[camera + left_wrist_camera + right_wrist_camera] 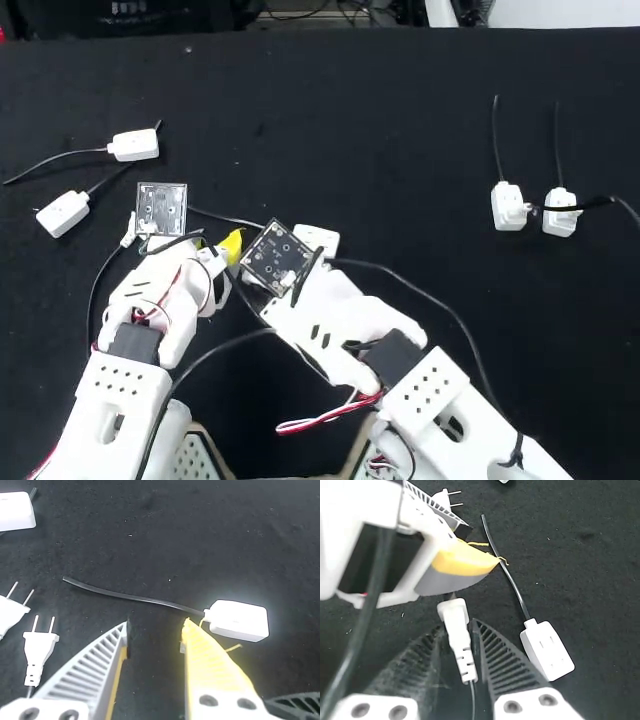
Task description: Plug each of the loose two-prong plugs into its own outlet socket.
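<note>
Our right gripper (pixel 457 625) clamps a white plastic two-prong plug (pixel 459 645), left gripper (pixel 155 625) gapes; next we likely seat it in the white rectangular socket (pixel 547 650)

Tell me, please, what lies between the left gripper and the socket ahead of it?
In the left wrist view, only bare cloth and the black cord of the socket, crossing just beyond the open left gripper.
</note>
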Robot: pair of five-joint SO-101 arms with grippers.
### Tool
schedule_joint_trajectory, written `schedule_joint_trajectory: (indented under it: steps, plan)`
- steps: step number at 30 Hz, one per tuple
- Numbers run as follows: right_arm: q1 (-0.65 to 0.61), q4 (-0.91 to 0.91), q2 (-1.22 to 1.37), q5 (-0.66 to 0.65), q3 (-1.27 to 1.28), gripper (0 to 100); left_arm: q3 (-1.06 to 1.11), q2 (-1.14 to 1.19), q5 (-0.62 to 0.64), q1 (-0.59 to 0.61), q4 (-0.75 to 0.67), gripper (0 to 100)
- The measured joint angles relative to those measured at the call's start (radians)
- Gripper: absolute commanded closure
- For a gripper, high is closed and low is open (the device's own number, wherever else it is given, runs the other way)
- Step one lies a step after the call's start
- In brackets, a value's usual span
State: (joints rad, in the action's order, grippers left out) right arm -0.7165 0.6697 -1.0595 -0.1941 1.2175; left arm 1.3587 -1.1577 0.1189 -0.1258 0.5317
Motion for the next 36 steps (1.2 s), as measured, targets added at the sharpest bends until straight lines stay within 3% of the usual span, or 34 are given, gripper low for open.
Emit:
schedule_joint_trajectory:
  steps: [26, 36]
  plan:
    - [0.0, 0.0, 0.0, 0.06, 0.0, 98.8, -0.015, 0.008, 0.025, 0.0, -0.002, 82]
    - [0.238, 0.051, -0.012, 0.064, 0.04, 98.8, -0.066, 0.011, 0.081, -0.003, 0.009, 82]
